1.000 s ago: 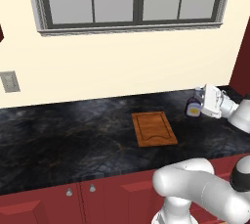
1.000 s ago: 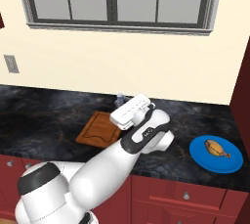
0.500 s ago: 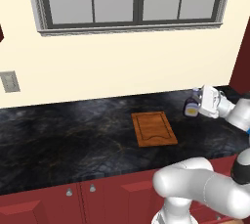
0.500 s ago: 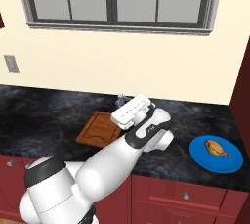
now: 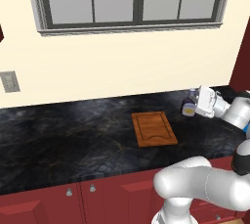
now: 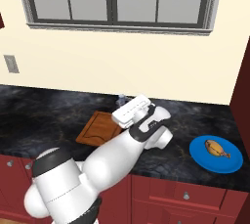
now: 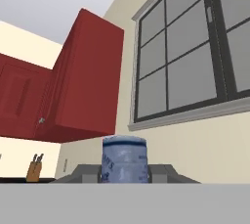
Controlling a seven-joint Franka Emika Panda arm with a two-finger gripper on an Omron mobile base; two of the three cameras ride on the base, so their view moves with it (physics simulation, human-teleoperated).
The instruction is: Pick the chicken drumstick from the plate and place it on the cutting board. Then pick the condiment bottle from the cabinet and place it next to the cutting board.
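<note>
From the left base view, the gripper (image 5: 196, 104) is at the right end of the bench (image 5: 73, 135), clenched on the bottle (image 5: 187, 109). Compared with a second ago it has come a little lower and closer to the board (image 5: 154, 128). The bottle is beside the board's far right corner, not touching it. I cannot tell if its base is already on the bench. It stands about upright, long axis vertical, cap up, yellow label to this camera.

In the right base view, the cap of the bottle (image 6: 121, 100) shows above the white hand, behind the board (image 6: 97, 127). The drumstick (image 6: 217, 148) lies on the plate (image 6: 229, 163), well apart to the right. Its long axis is flat, plump end to the left and bone end to the right. So I think the first step is not done, while the second is almost finished.

In the hand view, the grey cap of the bottle (image 7: 124, 155) rises between the two fingers (image 7: 87, 173), with the wall (image 7: 88, 81) behind
</note>
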